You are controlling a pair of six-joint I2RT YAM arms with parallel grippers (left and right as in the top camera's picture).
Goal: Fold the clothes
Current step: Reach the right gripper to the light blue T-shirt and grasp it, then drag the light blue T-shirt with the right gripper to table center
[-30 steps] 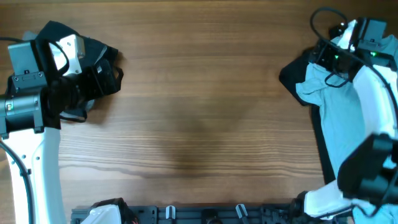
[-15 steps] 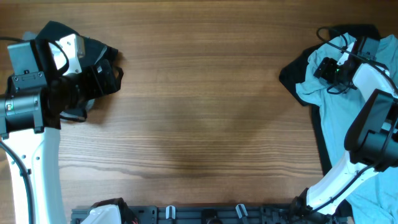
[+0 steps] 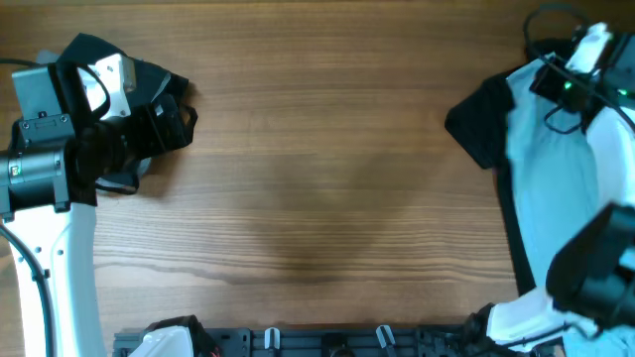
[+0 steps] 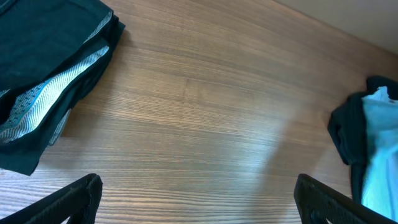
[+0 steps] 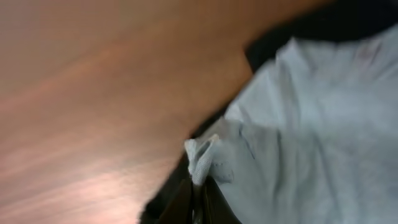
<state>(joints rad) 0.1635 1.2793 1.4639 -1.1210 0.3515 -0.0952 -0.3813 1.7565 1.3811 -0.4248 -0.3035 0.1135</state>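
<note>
The clothes lie in two places. A pale blue T-shirt [image 3: 551, 188] is draped over a black garment [image 3: 474, 127] at the table's right side. My right gripper [image 3: 548, 81] sits at the shirt's far end. In the right wrist view it [image 5: 200, 196] is shut on a pinched fold of the blue T-shirt [image 5: 311, 118], with black cloth [image 5: 168, 193] just below. At the far left, a stack of dark garments [image 3: 149, 84] lies partly under my left arm. My left gripper [image 4: 198, 202] hovers open over bare wood, to the right of that stack [image 4: 43, 68].
A dark rack [image 3: 327, 342] with hooks runs along the table's front edge. The wooden tabletop [image 3: 317, 178] stretches between the two piles. The right arm's white links [image 3: 615, 169] cover much of the blue shirt's right side.
My right gripper has closed on the blue shirt and drawn back toward the far right corner, pulling the cloth taut and flatter. The left arm has stayed still.
</note>
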